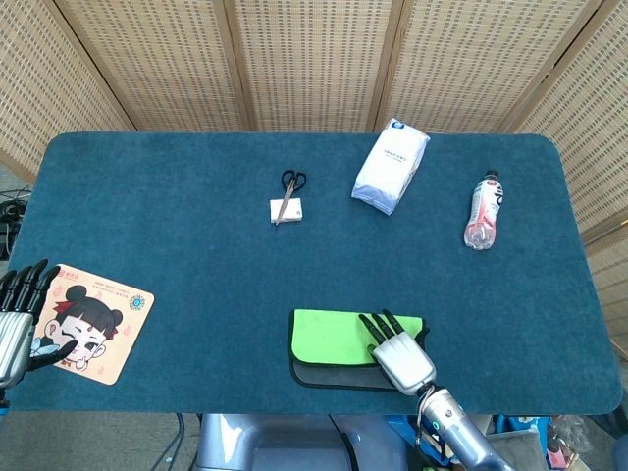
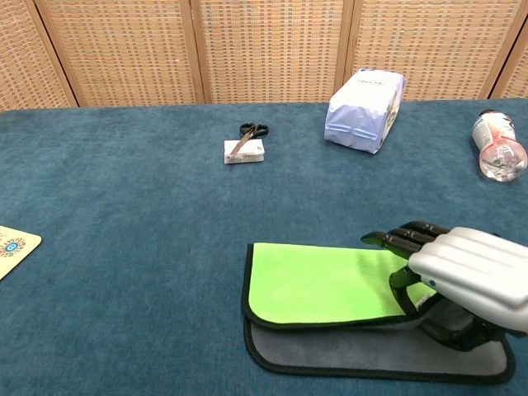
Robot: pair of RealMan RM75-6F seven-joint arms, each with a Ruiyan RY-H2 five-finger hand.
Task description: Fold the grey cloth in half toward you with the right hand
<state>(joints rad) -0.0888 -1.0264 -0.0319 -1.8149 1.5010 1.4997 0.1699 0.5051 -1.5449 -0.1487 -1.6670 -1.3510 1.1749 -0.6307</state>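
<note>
— green side up on the grey cloth (image 2: 330, 285), is it? where does it lie?

— yes, near the front edge of the blue table (image 1: 177, 245). the far half is folded over toward the robot, lime face showing, and a grey strip of the lower layer with its black hem sticks out along the front.

— containers?

— a white pouch (image 1: 391, 165) lies at the back, sealed as far as i can see, its contents hidden. a clear bottle (image 1: 483, 211) lies on its side to the right of it, well apart; what is in it i cannot tell.

— and the right hand (image 2: 462, 276)?

— it sits at the right end of the cloth, back of the hand up, dark fingers (image 2: 404, 235) pointing away over the green layer. the fold's right edge passes under the fingers, gripped against the thumb below, as it looks from the chest view.

— the left hand (image 1: 18, 319)?

— at the left edge, fingers spread and holding nothing, raised above the edge of a cartoon mat (image 1: 90, 322).

— anything else?

— black scissors (image 1: 288, 192) lying across a small white box (image 1: 286, 210), mid-table.
</note>
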